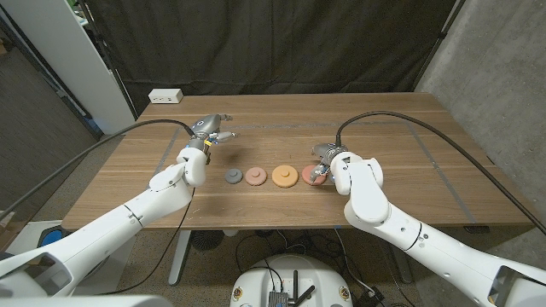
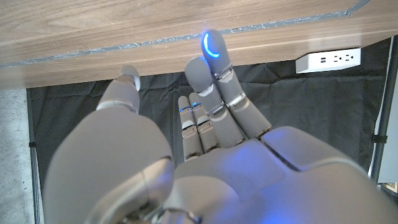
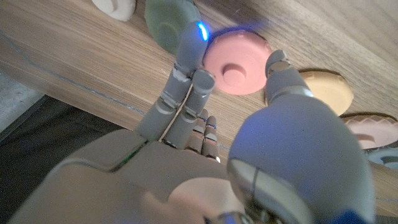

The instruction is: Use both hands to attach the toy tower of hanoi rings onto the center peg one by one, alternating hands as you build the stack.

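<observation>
Table: wooden table (image 1: 401, 179); rings lie in a row near its middle.
Rings: grey ring (image 1: 231, 176), tan-pink ring (image 1: 256, 176), orange ring (image 1: 285, 176), pink ring (image 1: 312, 176), running from 9 to 3 o'clock.
Right hand (image 1: 324, 166): fingers set around the pink ring; firm grip cannot be told.
Left hand (image 1: 207, 132): at 10 o'clock of the row; raised, fingers spread, holding nothing.

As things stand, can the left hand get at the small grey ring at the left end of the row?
Probably yes. The left hand hovers open behind and left of the grey ring, and only bare table lies between them.
</observation>
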`<control>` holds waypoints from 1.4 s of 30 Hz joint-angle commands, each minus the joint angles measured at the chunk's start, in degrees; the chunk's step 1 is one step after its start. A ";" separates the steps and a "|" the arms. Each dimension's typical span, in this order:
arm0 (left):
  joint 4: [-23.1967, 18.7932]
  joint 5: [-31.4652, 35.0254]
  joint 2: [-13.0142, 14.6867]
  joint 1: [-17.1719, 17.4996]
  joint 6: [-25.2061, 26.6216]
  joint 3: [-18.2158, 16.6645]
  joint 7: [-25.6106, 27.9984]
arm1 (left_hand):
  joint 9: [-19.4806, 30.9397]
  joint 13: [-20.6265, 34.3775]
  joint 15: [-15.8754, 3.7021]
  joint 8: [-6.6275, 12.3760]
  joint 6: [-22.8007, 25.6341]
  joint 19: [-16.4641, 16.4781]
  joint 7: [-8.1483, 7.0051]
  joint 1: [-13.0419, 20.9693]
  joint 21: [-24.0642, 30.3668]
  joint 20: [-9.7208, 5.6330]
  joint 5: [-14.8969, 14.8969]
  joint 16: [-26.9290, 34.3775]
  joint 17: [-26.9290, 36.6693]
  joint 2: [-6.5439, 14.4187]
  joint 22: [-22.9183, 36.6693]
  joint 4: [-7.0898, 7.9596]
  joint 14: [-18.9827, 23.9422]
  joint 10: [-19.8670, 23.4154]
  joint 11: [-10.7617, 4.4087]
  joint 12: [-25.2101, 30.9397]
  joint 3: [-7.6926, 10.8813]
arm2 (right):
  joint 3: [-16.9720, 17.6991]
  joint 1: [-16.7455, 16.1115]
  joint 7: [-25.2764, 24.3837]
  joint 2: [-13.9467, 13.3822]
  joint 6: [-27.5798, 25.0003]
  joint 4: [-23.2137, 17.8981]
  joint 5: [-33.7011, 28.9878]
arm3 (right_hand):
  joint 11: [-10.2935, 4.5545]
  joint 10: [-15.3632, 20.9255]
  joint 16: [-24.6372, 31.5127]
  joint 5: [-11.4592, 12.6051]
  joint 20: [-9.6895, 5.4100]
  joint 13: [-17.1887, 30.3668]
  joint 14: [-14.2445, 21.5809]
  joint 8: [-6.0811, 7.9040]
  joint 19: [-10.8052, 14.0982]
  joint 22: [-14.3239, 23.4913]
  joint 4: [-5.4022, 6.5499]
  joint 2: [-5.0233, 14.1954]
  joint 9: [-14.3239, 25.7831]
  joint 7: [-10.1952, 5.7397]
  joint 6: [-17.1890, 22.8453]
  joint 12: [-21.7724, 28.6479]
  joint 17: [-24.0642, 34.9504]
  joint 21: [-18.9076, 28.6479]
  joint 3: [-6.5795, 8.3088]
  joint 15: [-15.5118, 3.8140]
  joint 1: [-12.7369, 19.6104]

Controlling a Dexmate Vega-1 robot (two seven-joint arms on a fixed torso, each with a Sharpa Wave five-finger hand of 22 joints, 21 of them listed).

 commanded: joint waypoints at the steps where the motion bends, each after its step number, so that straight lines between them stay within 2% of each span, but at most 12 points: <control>1: 0.26 -0.32 0.11 0.20 -0.38 -0.05 0.13 | 0.15 0.33 -0.02 0.19 0.50 -0.16 -0.03 0.41 0.40 -2.82 0.40 0.23 0.06 -0.13 -0.03 -0.11 0.24 0.80 0.14 -0.01 -0.24 | 1.18 -0.99 3.14 2.57 2.20 2.11 -3.85 | 0.00 -0.46 -0.73 -0.25 0.12 -0.07 -0.87 0.02 -0.55 -0.14 0.07 0.32 0.06 -0.01 -0.45 0.06 -1.06 -0.05 -0.59 -2.94 0.71; 7: -0.08 -0.04 0.28 0.13 -0.12 0.08 -0.11 | 0.15 0.45 -0.02 0.38 1.17 -0.27 0.36 0.39 0.66 -2.82 0.18 0.52 0.22 -0.80 -0.10 -0.27 0.32 1.35 0.29 0.21 -0.52 | 2.23 -1.70 2.49 3.22 3.42 2.73 -3.55 | -0.01 0.28 -0.23 -0.11 0.10 -0.08 -0.28 0.42 -0.46 -0.38 0.22 0.81 0.07 -0.18 -0.03 0.52 -1.11 0.15 -0.89 -2.98 1.03; 17: -0.86 -0.04 0.59 0.67 0.13 -0.34 0.10 | 0.16 0.49 -0.01 0.13 0.73 -0.35 -0.04 0.36 1.03 -2.83 0.31 0.56 0.30 0.05 -0.33 0.05 0.38 0.90 0.00 -0.05 -0.26 | 3.03 -1.57 2.58 3.80 4.57 4.32 -2.59 | -0.14 1.54 1.31 -0.01 0.12 -0.07 1.40 1.10 -0.16 -0.54 0.34 1.18 0.08 -0.61 1.47 1.00 -0.45 0.69 -1.52 -2.99 1.43; 22: -1.04 -0.06 0.56 0.82 0.25 -0.40 0.11 | 0.17 0.44 -0.02 0.05 0.58 -0.52 -0.02 0.33 1.34 -2.84 0.33 0.39 0.19 0.50 -0.51 0.13 0.14 0.74 0.05 -0.18 -0.12 | 2.82 -0.41 4.63 4.17 4.90 5.51 -2.13 | -0.33 2.14 1.42 0.04 0.12 -0.07 1.55 1.33 -0.03 -0.60 0.37 1.41 0.10 -0.80 2.09 1.18 -0.51 0.91 -1.63 -3.01 1.65; 26: -0.91 -0.23 0.66 0.82 -0.10 -0.22 -0.30 | 0.17 0.53 -0.02 0.18 0.94 -0.59 0.21 0.32 1.45 -2.83 0.28 0.66 0.35 0.10 -0.68 -0.02 0.32 1.43 0.30 0.12 -0.29 | 2.62 0.33 5.42 4.24 4.98 6.26 -1.53 | -0.39 2.33 1.56 0.15 0.12 -0.06 1.83 1.37 -0.01 -0.77 0.43 1.87 0.12 -0.79 2.31 1.15 -0.59 1.09 -1.71 -3.02 1.95; 42: -0.63 -0.59 0.58 1.19 -0.03 -0.35 -0.09 | 0.18 0.93 -0.02 0.25 1.86 -0.83 0.62 0.07 2.70 -2.84 -0.11 1.03 0.67 -0.38 -1.13 -0.06 0.35 2.01 0.63 0.23 -0.51 | 1.55 1.01 3.62 4.04 4.04 7.15 -0.63 | -0.38 3.34 1.09 0.70 0.15 -0.04 1.72 1.47 -0.08 -1.34 0.56 2.85 0.17 -0.84 3.05 1.19 -1.69 1.69 -2.15 -3.02 2.69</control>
